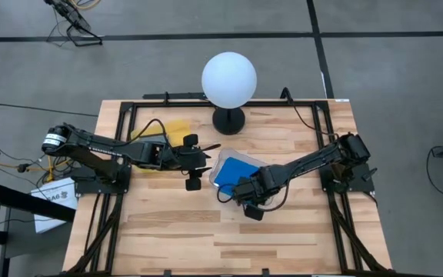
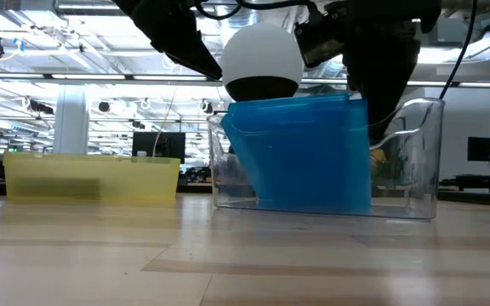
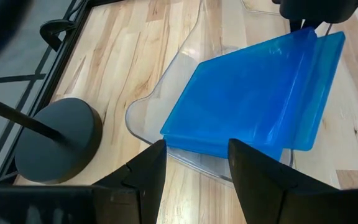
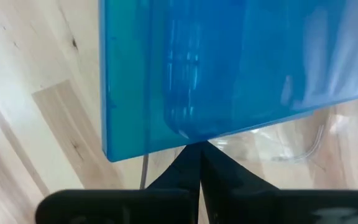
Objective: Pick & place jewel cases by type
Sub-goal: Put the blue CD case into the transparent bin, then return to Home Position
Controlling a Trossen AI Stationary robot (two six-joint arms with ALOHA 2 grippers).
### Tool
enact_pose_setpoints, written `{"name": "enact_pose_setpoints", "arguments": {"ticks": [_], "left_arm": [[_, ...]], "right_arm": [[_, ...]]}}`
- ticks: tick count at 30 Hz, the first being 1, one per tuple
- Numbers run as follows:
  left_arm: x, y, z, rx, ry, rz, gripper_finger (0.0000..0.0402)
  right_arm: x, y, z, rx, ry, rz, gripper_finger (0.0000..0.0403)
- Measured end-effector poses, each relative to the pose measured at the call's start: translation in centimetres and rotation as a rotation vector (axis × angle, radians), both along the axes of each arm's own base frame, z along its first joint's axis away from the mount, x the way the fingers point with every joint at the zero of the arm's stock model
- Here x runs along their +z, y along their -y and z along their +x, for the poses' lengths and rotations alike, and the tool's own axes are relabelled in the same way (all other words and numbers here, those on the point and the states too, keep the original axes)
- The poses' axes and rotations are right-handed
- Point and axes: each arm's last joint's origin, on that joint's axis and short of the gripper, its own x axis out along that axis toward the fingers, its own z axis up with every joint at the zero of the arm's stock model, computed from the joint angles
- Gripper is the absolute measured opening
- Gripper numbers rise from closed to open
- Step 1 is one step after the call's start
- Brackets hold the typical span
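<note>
From the left, we keep the left pincer [image 1: 193,163], fingers apart and empty, clear beside the clear plastic tray [image 1: 223,164], where the blue jewel cases [image 1: 233,171] lean, while the right pincer [image 1: 246,194], clamped fully together, backs off slowly without tipping them.

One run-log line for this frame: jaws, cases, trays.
left gripper: jaws open, empty, beside clear tray | right gripper: jaws shut, at tray | blue jewel cases: leaning in clear tray | yellow tray: apart

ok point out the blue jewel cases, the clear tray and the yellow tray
blue jewel cases [image 3: 247,102], left wrist view, top face
clear tray [image 2: 415,161], low view, right end wall
yellow tray [image 2: 92,178], low view, near side wall
</note>
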Motion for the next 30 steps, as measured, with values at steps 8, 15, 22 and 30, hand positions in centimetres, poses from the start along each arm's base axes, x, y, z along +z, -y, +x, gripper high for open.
{"name": "enact_pose_setpoints", "arguments": {"ticks": [8,15,22,30], "left_arm": [[0.0,0.0,0.0,0.0,0.001,-0.001,0.0166],[0.0,0.0,0.0,0.005,0.003,-0.007,0.0166],[0.0,0.0,0.0,0.019,0.009,-0.026,0.0166],[0.2,0.1,0.1,0.013,0.029,-0.057,0.0166]], "right_arm": [[0.0,0.0,0.2,0.0,0.025,-0.018,0.0],[0.3,-0.9,-0.6,0.031,-0.008,-0.029,0.0],[2.1,-1.7,-1.9,0.04,0.037,-0.074,0.0],[6.2,-3.6,-5.4,0.159,0.241,-0.269,0.0]]}}
